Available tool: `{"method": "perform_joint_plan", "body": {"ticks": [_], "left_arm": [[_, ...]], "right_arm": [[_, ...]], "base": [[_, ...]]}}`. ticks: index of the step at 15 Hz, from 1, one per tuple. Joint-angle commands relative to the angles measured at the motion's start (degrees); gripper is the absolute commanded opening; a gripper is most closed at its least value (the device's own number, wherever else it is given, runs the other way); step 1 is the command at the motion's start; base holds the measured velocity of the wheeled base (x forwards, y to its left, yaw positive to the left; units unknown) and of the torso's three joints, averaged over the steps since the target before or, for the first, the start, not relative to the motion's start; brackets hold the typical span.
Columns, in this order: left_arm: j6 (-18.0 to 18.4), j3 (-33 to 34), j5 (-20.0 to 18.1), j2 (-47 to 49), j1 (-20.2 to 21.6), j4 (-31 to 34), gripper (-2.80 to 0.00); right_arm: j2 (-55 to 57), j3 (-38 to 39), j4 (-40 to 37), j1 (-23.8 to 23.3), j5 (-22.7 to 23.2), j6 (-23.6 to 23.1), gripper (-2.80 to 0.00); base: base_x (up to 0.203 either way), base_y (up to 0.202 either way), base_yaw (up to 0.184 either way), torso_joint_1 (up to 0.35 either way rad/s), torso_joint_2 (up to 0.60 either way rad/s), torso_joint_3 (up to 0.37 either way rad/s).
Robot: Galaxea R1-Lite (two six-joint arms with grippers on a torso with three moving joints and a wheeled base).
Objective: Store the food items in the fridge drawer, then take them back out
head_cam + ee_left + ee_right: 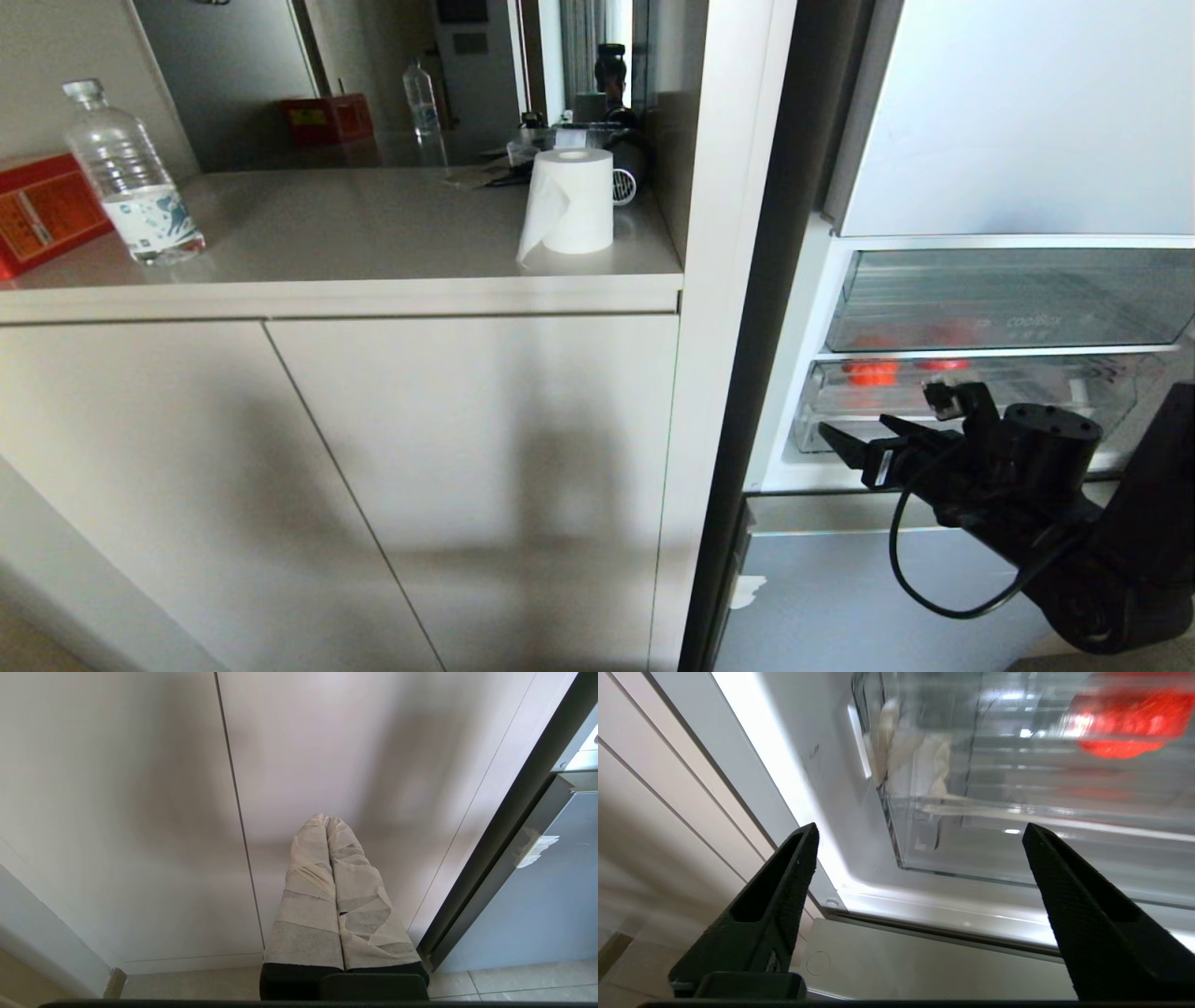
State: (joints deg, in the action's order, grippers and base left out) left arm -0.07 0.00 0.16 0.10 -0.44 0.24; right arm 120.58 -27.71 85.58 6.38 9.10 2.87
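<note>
The right gripper [920, 835] hangs wide open and empty in front of the clear fridge drawer [831, 411]. Orange-red food items sit inside it. Likely next: grip the drawer's left edge and pull it open.

Right gripper [854, 448] raised, jaws wide, empty; left gripper [327, 821] closed.

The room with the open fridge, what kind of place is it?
Probably a home kitchen. An open fridge with a clear fridge drawer stands beside pale cabinets, and the counter holds a water bottle and a paper roll.
</note>
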Motion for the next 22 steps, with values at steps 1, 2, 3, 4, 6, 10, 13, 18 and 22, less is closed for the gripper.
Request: {"method": "perform_joint_plan", "body": {"ticks": [1,2,3,4,6,10,13,18,22], "left_arm": [[-0.01,0.00,0.02,0.08,0.00,0.02,-2.80],[-0.01,0.00,0.02,0.08,0.00,0.02,-2.80],[-0.01,0.00,0.02,-0.01,0.00,0.02,-2.80],[-0.01,0.00,0.02,0.08,0.00,0.02,-2.80],[-0.01,0.00,0.02,0.05,0.00,0.02,-2.80],[-0.01,0.00,0.02,0.02,0.00,0.02,-2.80],[-0.01,0.00,0.02,0.03,0.00,0.02,-2.80],[-0.01,0.00,0.02,0.05,0.00,0.02,-2.80],[-0.01,0.00,0.02,0.03,0.00,0.02,-2.80]], "right_arm": [[1.25,-0.64,0.55,0.84,-0.43,0.03,0.00],[1.71,-1.44,0.51,1.27,-1.51,-0.01,0.00],[2.46,-2.62,0.55,1.52,-3.23,-0.15,0.00],[2.92,-3.84,0.55,1.95,-4.92,-0.22,0.00],[3.42,-5.62,0.36,2.14,-6.30,-0.23,0.00],[3.78,-7.38,0.24,2.32,-6.38,-0.15,0.00],[4.42,-9.22,0.10,3.02,-6.76,-0.06,0.00],[5.19,-10.69,0.03,3.91,-7.96,-0.06,0.00],[5.20,-10.78,-0.06,6.35,-8.21,-0.06,-2.80]], "base": [[0.000,0.000,0.000,0.000,0.00,0.000],[0.000,0.000,0.000,0.000,0.00,0.000],[0.000,0.000,0.000,0.000,0.00,0.000],[0.000,0.000,0.000,0.000,0.00,0.000],[0.000,0.000,0.000,0.000,0.00,0.000],[0.000,0.000,0.000,0.000,0.00,0.000],[0.000,0.000,0.000,0.000,0.00,0.000],[0.000,0.000,0.000,0.000,0.00,0.000],[0.000,0.000,0.000,0.000,0.00,0.000]]}}
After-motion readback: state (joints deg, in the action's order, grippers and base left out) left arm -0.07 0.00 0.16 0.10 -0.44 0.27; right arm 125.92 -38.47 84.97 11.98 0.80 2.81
